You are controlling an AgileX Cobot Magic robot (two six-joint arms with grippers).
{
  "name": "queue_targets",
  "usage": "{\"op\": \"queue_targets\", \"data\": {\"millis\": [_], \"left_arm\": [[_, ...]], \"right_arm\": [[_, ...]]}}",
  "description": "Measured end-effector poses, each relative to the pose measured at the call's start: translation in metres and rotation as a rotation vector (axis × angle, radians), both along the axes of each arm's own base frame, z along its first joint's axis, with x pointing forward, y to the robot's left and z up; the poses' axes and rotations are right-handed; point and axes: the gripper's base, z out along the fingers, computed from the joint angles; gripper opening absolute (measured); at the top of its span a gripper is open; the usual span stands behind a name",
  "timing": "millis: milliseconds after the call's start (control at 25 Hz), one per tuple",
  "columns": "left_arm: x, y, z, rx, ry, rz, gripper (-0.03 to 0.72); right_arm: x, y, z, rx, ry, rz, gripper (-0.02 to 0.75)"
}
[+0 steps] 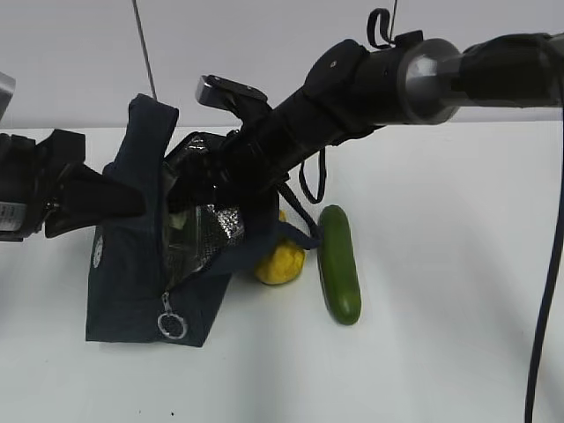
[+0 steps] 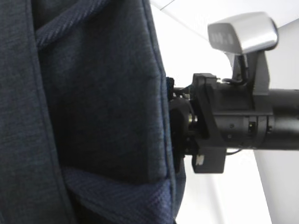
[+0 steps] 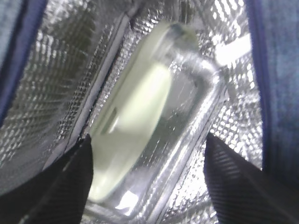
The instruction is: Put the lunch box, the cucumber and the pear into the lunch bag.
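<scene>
Right gripper (image 3: 147,182) deep inside dark navy foil-lined lunch bag (image 1: 132,291), jaws spread around clear sage-lidded lunch box (image 3: 140,130). Left gripper (image 1: 115,201) at bag's left wall, jaws shut. Lumpy yellow pear (image 1: 280,262), long green cucumber (image 1: 339,264) on open white worktop (image 1: 449,291).

The exterior view looks down slantwise at the dark navy fabric lunch bag (image 1: 132,291). The left wrist view presses against its outside (image 2: 93,112); the right wrist view peers inside at its foil lining (image 3: 56,70).
</scene>
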Motion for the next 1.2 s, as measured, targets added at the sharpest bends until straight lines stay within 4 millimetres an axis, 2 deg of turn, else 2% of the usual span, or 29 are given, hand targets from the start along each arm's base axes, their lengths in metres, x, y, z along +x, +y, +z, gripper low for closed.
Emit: {"op": "queue_targets", "data": {"millis": [200, 320, 560, 680, 800, 1000, 1200], "left_arm": [[-0.001, -0.001, 0.001, -0.009, 0.003, -0.007, -0.019], [-0.001, -0.001, 0.001, -0.009, 0.003, -0.007, -0.019], [-0.001, -0.001, 0.001, -0.009, 0.003, -0.007, -0.019], [-0.001, -0.001, 0.001, -0.009, 0.003, -0.007, -0.019], [-0.001, -0.001, 0.001, -0.009, 0.003, -0.007, -0.019], [-0.001, -0.001, 0.001, -0.009, 0.003, -0.007, -0.019], [-0.001, -0.001, 0.001, -0.009, 0.003, -0.007, -0.019]], "right_arm": [[0.008, 0.0, 0.015, -0.053, -0.094, 0.046, 0.578], [0.01, -0.006, 0.029, -0.101, -0.146, 0.061, 0.578], [0.007, -0.034, 0.082, -0.219, -0.263, 0.022, 0.578], [0.001, -0.048, 0.099, -0.311, -0.266, -0.019, 0.578], [-0.007, -0.06, 0.103, -0.423, -0.192, -0.055, 0.578], [-0.015, -0.079, 0.094, -0.602, -0.023, -0.151, 0.578], [-0.014, -0.087, 0.089, -0.665, 0.053, -0.287, 0.577]]}}
